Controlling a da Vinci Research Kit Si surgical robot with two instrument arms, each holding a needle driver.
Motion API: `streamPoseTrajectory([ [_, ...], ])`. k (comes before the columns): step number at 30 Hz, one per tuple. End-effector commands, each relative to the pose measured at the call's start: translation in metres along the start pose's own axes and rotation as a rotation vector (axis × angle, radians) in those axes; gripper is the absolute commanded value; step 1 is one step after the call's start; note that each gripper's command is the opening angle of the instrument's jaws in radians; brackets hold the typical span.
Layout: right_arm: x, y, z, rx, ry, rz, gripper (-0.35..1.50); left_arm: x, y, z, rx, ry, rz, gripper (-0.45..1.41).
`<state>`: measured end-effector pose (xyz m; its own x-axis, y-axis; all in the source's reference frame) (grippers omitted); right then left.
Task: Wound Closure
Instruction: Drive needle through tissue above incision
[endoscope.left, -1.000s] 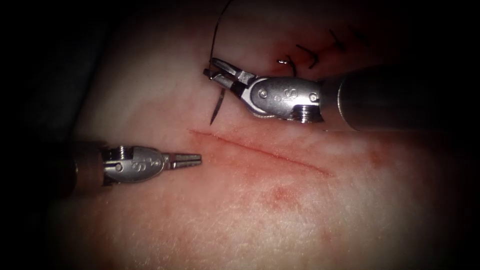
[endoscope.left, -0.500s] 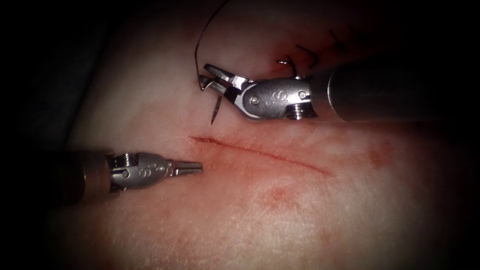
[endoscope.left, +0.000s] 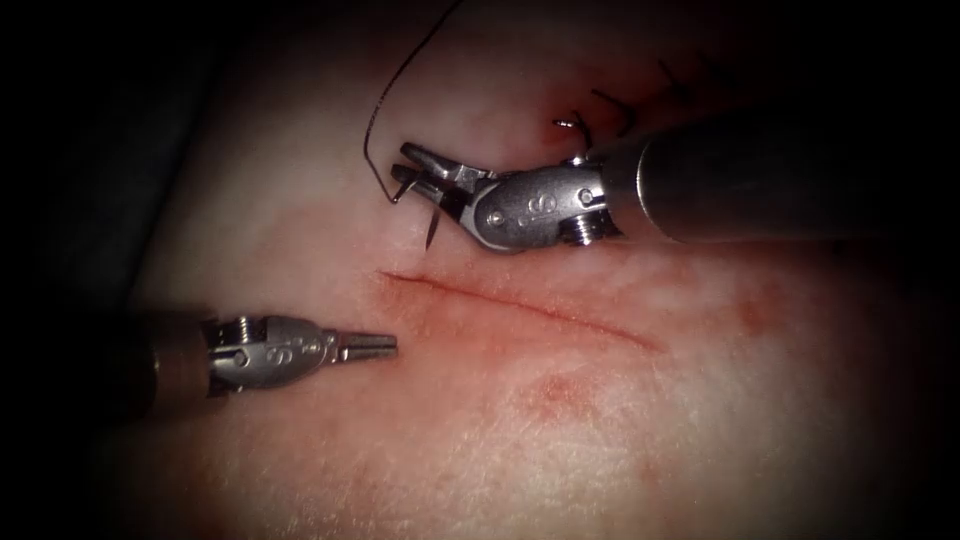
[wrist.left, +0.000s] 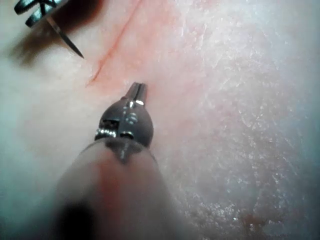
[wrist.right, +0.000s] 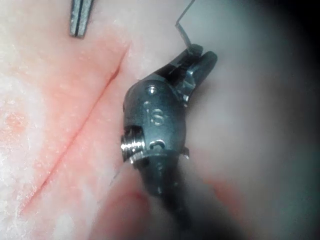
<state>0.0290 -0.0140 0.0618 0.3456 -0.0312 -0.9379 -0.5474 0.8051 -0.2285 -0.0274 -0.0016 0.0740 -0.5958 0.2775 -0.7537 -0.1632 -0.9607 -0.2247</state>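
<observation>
The right tool (endoscope.left: 412, 172) is shut on the curved needle (endoscope.left: 433, 222), gripping it toward its tail end. The needle is out of the tissue, and its tip points down at the skin just above the cut's left end. The cut (endoscope.left: 520, 308) is a thin red line across the pale tissue (endoscope.left: 600, 430). Dark thread (endoscope.left: 385, 100) loops from the needle's tail up and away. The left tool (endoscope.left: 385, 346) lies shut and holds nothing, below the cut's left end. The left wrist view has the left tool (wrist.left: 137, 91), the needle tip (wrist.left: 75, 50) and the cut (wrist.left: 114, 47). The right wrist view has the right tool (wrist.right: 197, 57).
Dark stitches with cut thread ends (endoscope.left: 610, 105) sit in the tissue behind the right tool's shaft. Red fluid stains the tissue around the cut (endoscope.left: 560, 390). The left tool's tip (wrist.right: 77, 20) lies beside the cut (wrist.right: 85, 125) in the right wrist view.
The right tool has moved left and a little down with the needle, its tip staying about where it was. The thread loop swung left. The left tool moved a little down.
</observation>
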Motion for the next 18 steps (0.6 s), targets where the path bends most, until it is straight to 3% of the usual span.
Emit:
streamPoseTrajectory([
  [1, -0.0004, -0.0007, 0.0008, 0.001, 0.002, -0.005, -0.35, -0.0003, 0.0002, 0.0008, -0.002, 0.001, 0.001, -0.27],
  [18, -0.0003, 0.0005, 0.0014, -0.013, 0.001, -0.028, -0.35, -0.0004, 0.0006, 0.0009, 0.001, -0.001, 0.002, -0.32],
])
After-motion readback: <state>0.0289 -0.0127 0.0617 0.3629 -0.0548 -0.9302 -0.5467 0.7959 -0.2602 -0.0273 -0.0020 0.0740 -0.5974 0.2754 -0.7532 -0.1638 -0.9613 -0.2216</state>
